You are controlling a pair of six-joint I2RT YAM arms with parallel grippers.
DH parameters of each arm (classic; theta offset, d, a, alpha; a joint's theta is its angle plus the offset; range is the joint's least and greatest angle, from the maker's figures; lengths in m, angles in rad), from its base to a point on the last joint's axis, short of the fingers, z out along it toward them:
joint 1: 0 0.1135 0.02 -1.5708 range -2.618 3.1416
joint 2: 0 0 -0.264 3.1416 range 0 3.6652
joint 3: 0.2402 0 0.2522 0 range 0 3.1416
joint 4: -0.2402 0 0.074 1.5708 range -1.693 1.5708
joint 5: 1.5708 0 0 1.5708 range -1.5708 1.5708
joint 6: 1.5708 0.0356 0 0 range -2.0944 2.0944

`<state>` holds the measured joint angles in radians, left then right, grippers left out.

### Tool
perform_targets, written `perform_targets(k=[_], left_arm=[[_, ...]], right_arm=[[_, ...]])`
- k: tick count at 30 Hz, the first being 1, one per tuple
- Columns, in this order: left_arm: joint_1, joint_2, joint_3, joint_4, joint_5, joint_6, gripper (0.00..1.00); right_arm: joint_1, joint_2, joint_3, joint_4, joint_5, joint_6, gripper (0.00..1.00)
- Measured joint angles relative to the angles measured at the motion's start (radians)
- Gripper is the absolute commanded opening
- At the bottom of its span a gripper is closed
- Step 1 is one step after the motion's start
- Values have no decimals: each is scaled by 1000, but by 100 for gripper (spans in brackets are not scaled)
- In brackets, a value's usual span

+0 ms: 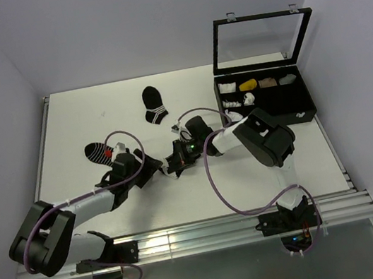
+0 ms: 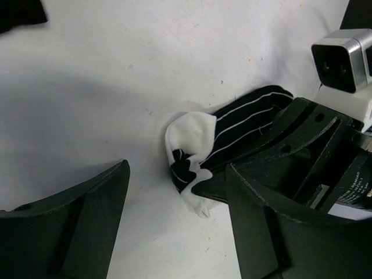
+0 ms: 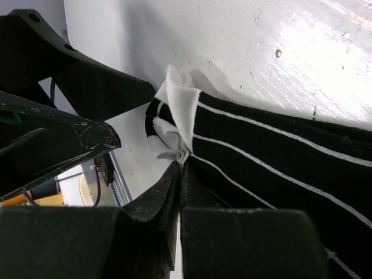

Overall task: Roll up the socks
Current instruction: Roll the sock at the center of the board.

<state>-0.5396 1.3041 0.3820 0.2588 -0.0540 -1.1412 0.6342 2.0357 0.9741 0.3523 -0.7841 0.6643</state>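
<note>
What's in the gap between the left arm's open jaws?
Mostly bare table, with the white end of the socks poking into the gap, as the left wrist view shows.

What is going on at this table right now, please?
Two robot arms are working on a bundled pair of small ankle socks, both black with thin white stripes. The right arm's fingers are shut on the bundle's black part. The left arm's fingers stand open on either side of its white end, not gripping it.
</note>
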Motion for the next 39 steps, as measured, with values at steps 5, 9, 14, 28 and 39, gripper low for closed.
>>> perform_targets(k=[5, 9, 14, 28, 39], left_arm=[[0, 35, 6, 49, 24, 64, 70], [0, 35, 1, 63, 43, 121, 70], [1, 56, 0, 93, 83, 185, 66], [2, 121, 2, 171, 150, 238, 53], [19, 184, 23, 224, 186, 237, 46]], right_arm=[[-7, 6, 3, -2, -15, 8, 0], [-11, 15, 14, -13, -30, 8, 0], [-11, 22, 42, -59, -37, -3, 0], [-24, 31, 107, -196, -49, -82, 0], [-30, 31, 121, -233, -57, -114, 0]])
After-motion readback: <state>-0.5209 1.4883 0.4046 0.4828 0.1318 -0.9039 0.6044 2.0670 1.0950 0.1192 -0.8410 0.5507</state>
